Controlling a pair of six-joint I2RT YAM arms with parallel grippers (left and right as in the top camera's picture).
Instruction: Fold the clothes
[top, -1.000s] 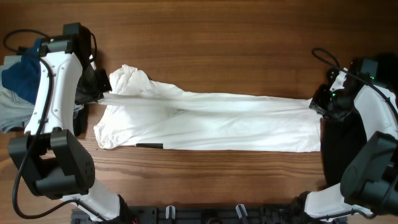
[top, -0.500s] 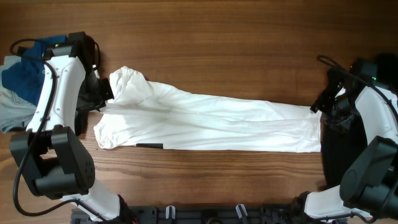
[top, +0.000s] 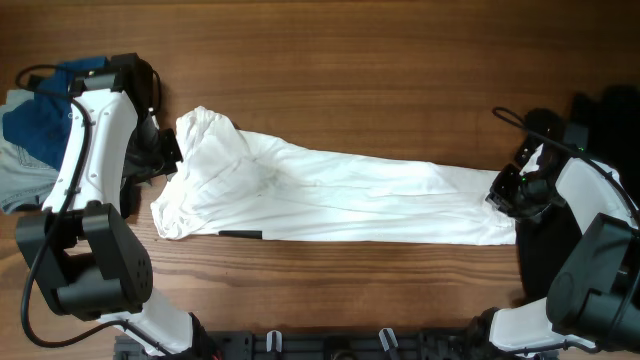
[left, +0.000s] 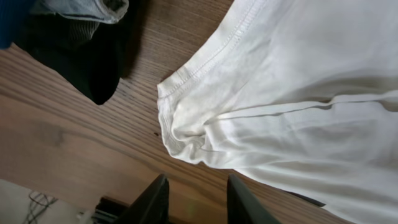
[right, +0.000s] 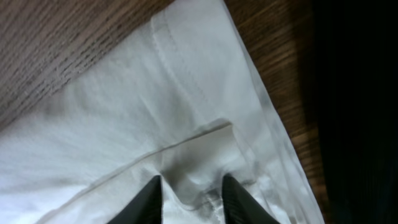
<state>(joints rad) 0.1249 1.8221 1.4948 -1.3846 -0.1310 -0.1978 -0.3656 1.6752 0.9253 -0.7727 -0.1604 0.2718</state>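
Note:
The clothes, a white short-sleeved shirt (top: 340, 195), lie stretched left to right across the wooden table, with a small dark bar (top: 240, 234) at the front edge. My left gripper (top: 168, 160) sits at the shirt's left end. In the left wrist view it (left: 197, 178) is open over bare wood, with a bunched hem corner (left: 186, 124) just ahead. My right gripper (top: 500, 190) is at the shirt's right end. Seen from the right wrist, it (right: 191, 179) stands open, pressed down onto the white fabric (right: 124, 112) with a small fold between its fingers.
A dark blue garment (top: 35, 115) and grey cloth (top: 20, 185) are piled at the left edge beside my left arm. A black garment heap (top: 545, 240) lies at the right edge under my right arm; black cloth (left: 93, 56) also lies close to the left gripper.
The shirt was pulled taut between both grippers. Both have let go, and it now lies slack. My right gripper has moved forward and down onto the right hem.

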